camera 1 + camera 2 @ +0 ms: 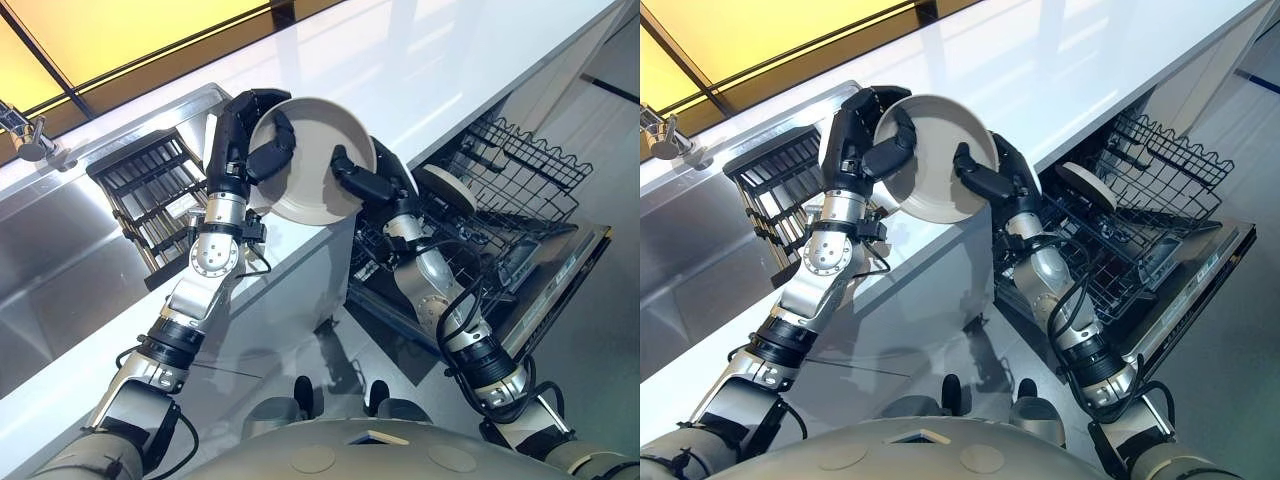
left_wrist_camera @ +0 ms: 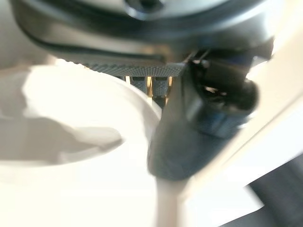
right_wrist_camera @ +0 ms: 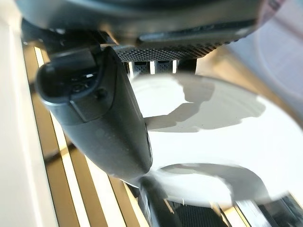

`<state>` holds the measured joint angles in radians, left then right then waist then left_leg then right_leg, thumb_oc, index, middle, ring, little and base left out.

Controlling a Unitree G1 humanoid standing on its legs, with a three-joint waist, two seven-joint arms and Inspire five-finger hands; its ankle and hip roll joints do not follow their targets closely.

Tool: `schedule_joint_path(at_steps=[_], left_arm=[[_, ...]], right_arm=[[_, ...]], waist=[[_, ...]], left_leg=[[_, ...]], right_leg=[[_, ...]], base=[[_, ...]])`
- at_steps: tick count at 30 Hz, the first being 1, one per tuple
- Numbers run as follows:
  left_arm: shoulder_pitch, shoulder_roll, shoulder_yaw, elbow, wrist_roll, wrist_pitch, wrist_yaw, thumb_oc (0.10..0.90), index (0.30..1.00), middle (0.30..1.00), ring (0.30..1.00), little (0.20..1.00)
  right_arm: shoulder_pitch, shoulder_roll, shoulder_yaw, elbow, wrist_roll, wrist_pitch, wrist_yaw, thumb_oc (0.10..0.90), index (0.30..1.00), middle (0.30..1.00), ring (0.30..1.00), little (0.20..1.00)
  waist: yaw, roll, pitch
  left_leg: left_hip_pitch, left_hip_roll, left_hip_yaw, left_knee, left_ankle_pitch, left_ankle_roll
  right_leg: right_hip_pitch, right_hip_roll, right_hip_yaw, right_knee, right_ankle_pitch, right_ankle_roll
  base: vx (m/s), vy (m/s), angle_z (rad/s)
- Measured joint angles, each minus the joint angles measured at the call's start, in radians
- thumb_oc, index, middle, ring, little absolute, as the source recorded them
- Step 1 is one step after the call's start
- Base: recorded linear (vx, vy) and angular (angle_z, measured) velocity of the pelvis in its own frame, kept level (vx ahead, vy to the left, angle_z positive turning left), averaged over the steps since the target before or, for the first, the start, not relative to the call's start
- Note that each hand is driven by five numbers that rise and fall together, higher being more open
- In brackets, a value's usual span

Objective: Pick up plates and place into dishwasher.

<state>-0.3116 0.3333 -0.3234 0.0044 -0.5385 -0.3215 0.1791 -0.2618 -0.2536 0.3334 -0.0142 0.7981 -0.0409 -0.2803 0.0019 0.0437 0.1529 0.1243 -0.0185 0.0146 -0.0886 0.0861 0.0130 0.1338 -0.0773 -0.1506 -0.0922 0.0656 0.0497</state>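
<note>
Plate [image 1: 318,165] held roughly flat in air above white worktop [image 1: 420,70] edge, near frame centre. Left hand [image 1: 250,140] curled round rim at 9 o'clock; right hand [image 1: 362,178] pinching rim at 4 o'clock. Likely handover step. Advice: right hand firm before left lets go, then swing toward 3 o'clock, slot plate on edge between dishwasher rack [image 1: 500,200] tines, beside plate already racked [image 1: 446,187].
</note>
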Motion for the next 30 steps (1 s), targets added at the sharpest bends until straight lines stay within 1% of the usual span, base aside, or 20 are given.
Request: schedule_joint_path(at_steps=[2, 3, 6, 9, 11, 13, 17, 19, 21, 22, 23, 24, 25, 27, 30], left_arm=[[0.000, -0.035, 0.002, -0.026, -0.084, -0.010, -0.035, 0.800, 0.900, 0.900, 0.900, 0.900], [0.000, -0.046, 0.007, -0.027, -0.137, -0.010, -0.045, 0.800, 0.900, 0.900, 0.900, 0.900], [0.000, -0.060, 0.006, -0.027, -0.214, -0.005, -0.064, 0.800, 0.900, 0.900, 0.900, 0.900], [0.000, -0.066, 0.012, -0.026, -0.257, 0.014, -0.086, 0.800, 0.900, 0.900, 0.900, 0.900], [0.002, -0.066, 0.011, -0.026, -0.268, 0.038, -0.113, 0.800, 0.900, 0.900, 0.900, 0.900], [0.016, -0.063, 0.011, -0.027, -0.271, 0.046, -0.142, 0.800, 0.900, 0.900, 0.900, 0.900], [0.061, -0.043, 0.035, -0.026, -0.286, 0.067, -0.166, 0.800, 0.900, 0.900, 0.900, 0.900], [0.097, -0.032, 0.105, -0.026, -0.283, 0.083, -0.174, 0.800, 0.900, 0.900, 0.900, 0.900], [0.118, -0.024, 0.166, -0.024, -0.283, 0.083, -0.167, 0.800, 0.900, 0.900, 0.900, 0.900], [0.136, -0.003, 0.220, -0.021, -0.269, 0.083, -0.166, 0.800, 0.900, 0.900, 0.900, 0.900], [0.143, 0.003, 0.245, -0.020, -0.261, 0.083, -0.164, 0.800, 0.900, 0.900, 0.900, 0.900], [0.159, 0.008, 0.312, -0.014, -0.240, 0.083, -0.155, 0.800, 0.900, 0.900, 0.900, 0.900], [0.164, 0.011, 0.336, -0.011, -0.233, 0.083, -0.150, 0.800, 0.900, 0.900, 0.900, 0.900], [0.190, 0.024, 0.417, -0.004, -0.190, 0.083, -0.123, 0.800, 0.900, 0.900, 0.900, 0.900], [0.214, 0.060, 0.494, 0.033, -0.079, 0.082, -0.066, 0.800, 0.900, 0.900, 0.900, 0.900]], right_arm=[[0.002, -0.001, -0.016, 0.007, 0.020, -0.016, 0.000, 0.100, 0.300, 0.300, 0.300, 0.200], [0.003, -0.002, -0.015, 0.006, 0.022, -0.028, 0.000, 0.100, 0.300, 0.300, 0.300, 0.200], [0.005, -0.014, -0.021, 0.006, 0.017, -0.045, -0.020, 0.100, 0.300, 0.300, 0.300, 0.200], [0.004, -0.020, -0.029, 0.004, -0.019, -0.072, -0.045, 0.100, 0.300, 0.300, 0.300, 0.200], [-0.002, -0.029, -0.058, 0.000, -0.080, -0.092, -0.081, 0.100, 0.300, 0.300, 0.300, 0.200], [-0.021, -0.028, -0.100, -0.002, -0.146, -0.117, -0.117, 0.100, 0.300, 0.300, 0.300, 0.200], [-0.046, -0.048, -0.235, 0.000, -0.320, -0.181, -0.183, 0.100, 0.300, 0.300, 0.300, 0.200], [-0.045, -0.093, -0.338, 0.014, -0.413, -0.206, -0.212, 0.100, 0.300, 0.300, 0.300, 0.200], [-0.042, -0.117, -0.409, 0.018, -0.435, -0.213, -0.232, 0.100, 0.300, 0.300, 0.300, 0.200], [-0.025, -0.152, -0.454, 0.033, -0.455, -0.230, -0.234, 0.100, 0.300, 0.300, 0.300, 0.200], [-0.019, -0.163, -0.470, 0.040, -0.461, -0.232, -0.234, 0.100, 0.300, 0.300, 0.300, 0.200], [-0.001, -0.175, -0.520, 0.060, -0.467, -0.233, -0.222, 0.100, 0.300, 0.300, 0.300, 0.200], [0.010, -0.178, -0.539, 0.068, -0.467, -0.234, -0.212, 0.100, 0.300, 0.300, 0.300, 0.200], [0.072, -0.195, -0.577, 0.087, -0.476, -0.233, -0.187, 0.100, 0.300, 0.300, 0.300, 0.200], [0.161, -0.203, -0.594, 0.131, -0.546, -0.216, -0.114, 0.100, 0.300, 0.300, 0.300, 0.200]], waist=[[-0.003, 0.000, 0.000], [-0.011, 0.001, -0.001], [-0.018, 0.001, -0.001], [-0.014, 0.001, -0.001], [-0.006, 0.001, -0.001], [-0.003, 0.001, -0.001], [-0.003, 0.001, -0.001], [-0.005, 0.001, -0.001], [-0.009, 0.001, -0.001], [-0.013, 0.001, -0.001], [-0.016, 0.001, -0.001], [-0.022, 0.001, -0.001], [-0.024, 0.001, -0.001], [-0.027, 0.001, -0.001], [-0.027, 0.002, -0.001]], left_leg=[[0.002, 0.001, 0.004, 0.000, 0.000, 0.000], [0.004, 0.002, 0.005, 0.000, 0.000, 0.000], [0.004, 0.004, 0.006, 0.000, -0.001, -0.001], [0.004, 0.003, 0.006, 0.000, -0.001, -0.001], [0.004, 0.002, 0.007, 0.000, -0.001, -0.001], [0.003, 0.002, 0.007, 0.000, -0.001, -0.001], [0.001, 0.002, 0.009, -0.001, -0.001, -0.001], [0.001, 0.002, 0.009, -0.002, -0.003, -0.001], [0.001, 0.003, 0.010, -0.004, -0.004, -0.001], [0.001, 0.003, 0.010, -0.004, -0.006, -0.001], [0.001, 0.003, 0.011, -0.004, -0.006, -0.001], [0.001, 0.003, 0.011, -0.004, -0.006, -0.001], [0.001, 0.003, 0.011, -0.004, -0.006, -0.001], [0.001, 0.003, 0.011, -0.004, -0.007, 0.000], [0.001, 0.004, 0.012, -0.005, -0.012, -0.003]], right_leg=[[0.000, 0.001, 0.003, 0.000, 0.000, 0.000], [0.000, 0.003, 0.005, 0.000, 0.000, 0.000], [0.000, 0.004, 0.005, 0.000, 0.000, 0.000], [0.000, 0.003, 0.005, 0.000, 0.000, 0.000], [0.000, 0.002, 0.005, 0.000, 0.000, 0.000], [0.000, 0.002, 0.005, -0.002, 0.000, 0.000], [-0.003, 0.002, 0.008, -0.004, 0.000, 0.000], [-0.004, 0.002, 0.011, -0.004, 0.000, 0.000], [-0.006, 0.003, 0.015, -0.004, 0.000, 0.000], [-0.006, 0.003, 0.017, -0.004, 0.000, 0.000], [-0.006, 0.003, 0.017, -0.004, 0.000, 0.000], [-0.006, 0.004, 0.017, -0.004, 0.000, 0.000], [-0.005, 0.004, 0.017, -0.004, 0.000, 0.000], [-0.005, 0.003, 0.018, -0.004, 0.000, 0.000], [-0.006, 0.003, 0.018, -0.005, -0.001, 0.000]], base=[[-0.02, -0.021, -0.08], [-0.02, -0.015, -0.09], [-0.01, -0.007, -0.02], [0.00, 0.000, 0.00], [0.00, 0.000, 0.00], [-0.01, 0.000, 0.02], [-0.02, 0.002, -0.01], [0.00, 0.010, -0.04], [0.01, 0.014, -0.05], [0.01, 0.019, -0.05], [0.00, 0.000, 0.00], [0.00, 0.000, 0.00], [0.00, 0.034, 0.00], [-0.01, 0.032, -0.01], [-0.01, 0.032, 0.00]])
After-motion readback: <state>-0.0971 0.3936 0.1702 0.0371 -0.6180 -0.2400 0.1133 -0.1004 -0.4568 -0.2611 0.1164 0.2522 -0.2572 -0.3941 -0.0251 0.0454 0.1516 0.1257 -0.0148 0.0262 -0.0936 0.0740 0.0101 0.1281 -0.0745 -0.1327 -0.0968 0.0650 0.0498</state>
